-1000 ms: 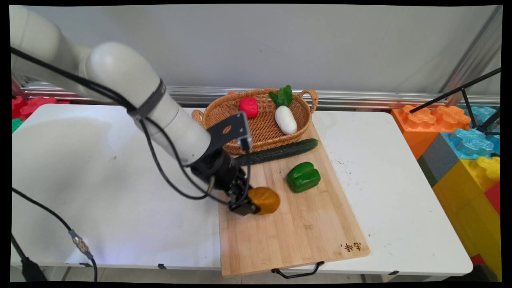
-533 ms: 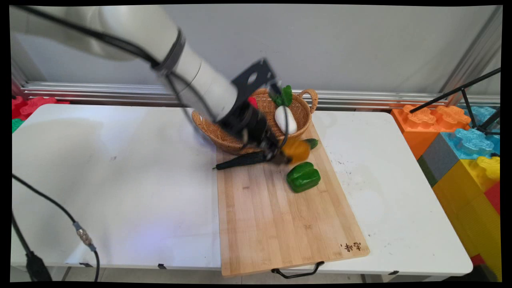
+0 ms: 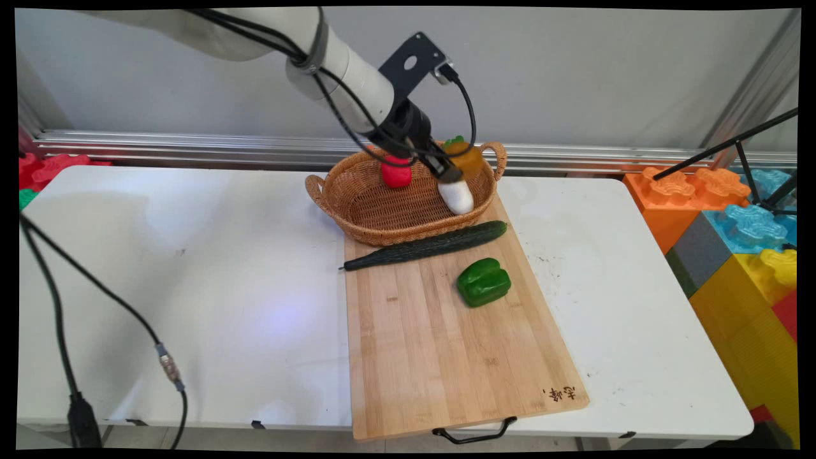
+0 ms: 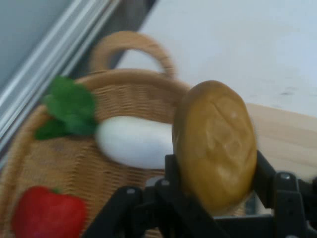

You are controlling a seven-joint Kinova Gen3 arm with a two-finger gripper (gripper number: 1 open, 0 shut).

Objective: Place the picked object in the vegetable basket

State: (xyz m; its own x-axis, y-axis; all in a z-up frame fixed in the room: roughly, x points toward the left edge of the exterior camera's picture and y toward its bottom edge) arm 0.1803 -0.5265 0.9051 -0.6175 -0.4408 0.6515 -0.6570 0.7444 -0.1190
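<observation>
Main view: the black two-finger gripper (image 3: 454,167) hangs over the far right end of an oval woven wicker basket (image 3: 357,207), its fingers clamped on a rounded golden-brown bread-like toy (image 3: 468,157) that is held in the air above the basket's contents. Hand view shows the same golden-brown piece (image 4: 215,144) squeezed between the two black fingers (image 4: 173,173), with the basket (image 4: 59,168) spread below it.

Inside the basket lie a white radish toy with green leaves (image 3: 457,195) toward the right end and a red strawberry-like toy (image 3: 396,173) toward the far middle; seen from the hand, the white radish (image 4: 133,141) lies just beyond the held piece and the red toy (image 4: 47,215) sits well to its side. The basket stands with its near wall on the far edge of a pale bamboo cutting board (image 3: 446,344).

A long dark green cucumber (image 3: 426,245) lies slantwise across the far end of the board, just beside the basket's near wall, its thin tip reaching past the board's left edge. A glossy green bell pepper (image 3: 484,282) rests on the board near the cucumber, toward the right side. The board lies on a white table (image 3: 191,287), its black wire handle (image 3: 475,433) hanging at the near edge. Large orange, blue and yellow toy building blocks (image 3: 733,217) stand stacked to the right of the table.
</observation>
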